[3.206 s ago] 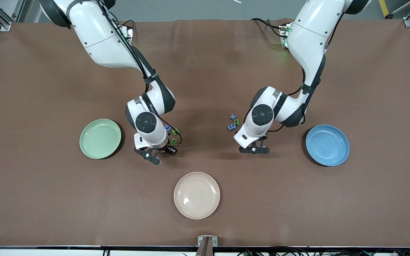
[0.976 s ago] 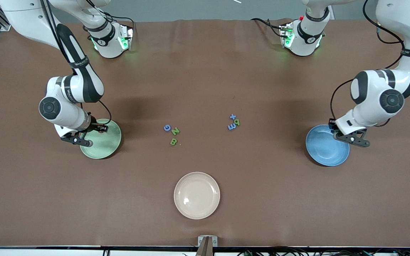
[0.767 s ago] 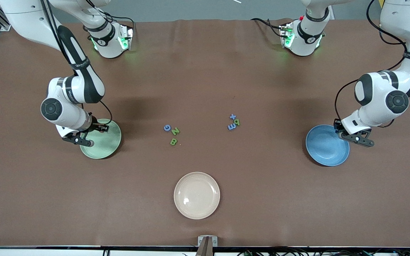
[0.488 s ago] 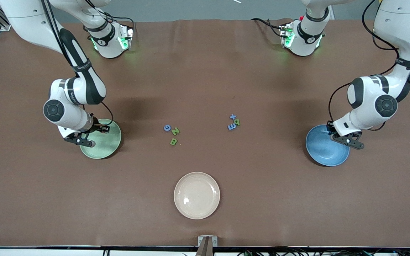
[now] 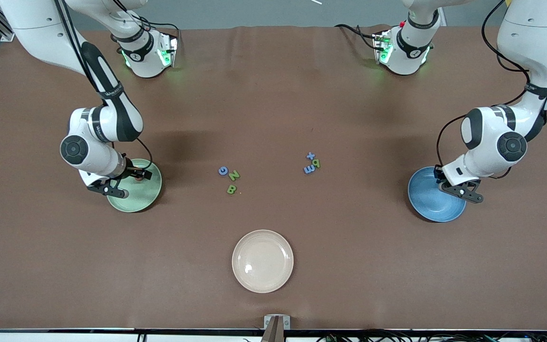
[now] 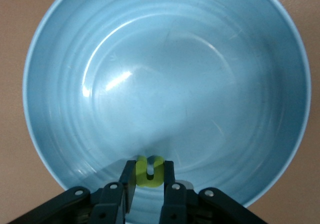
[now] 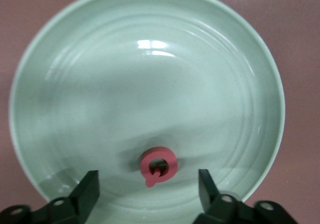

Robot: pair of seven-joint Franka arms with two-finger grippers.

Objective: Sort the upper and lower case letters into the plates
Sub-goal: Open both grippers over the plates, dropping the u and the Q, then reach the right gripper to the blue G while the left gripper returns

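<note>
Left gripper (image 6: 148, 184) clamps flat yellow-green letter (image 6: 149, 170) over glossy blue plate (image 6: 65, 59); right gripper (image 7: 149, 186) spread above pink letter (image 7: 158, 165), green plate (image 7: 240, 59).

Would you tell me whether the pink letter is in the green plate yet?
Yes: the pink letter lies in the green plate, between the right gripper's open fingers.

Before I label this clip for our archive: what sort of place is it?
Probably a robotics lab workbench: a brown-covered table, two white arms bolted to it, and three staged round plates, pale green, bright blue and cream-beige.
</note>
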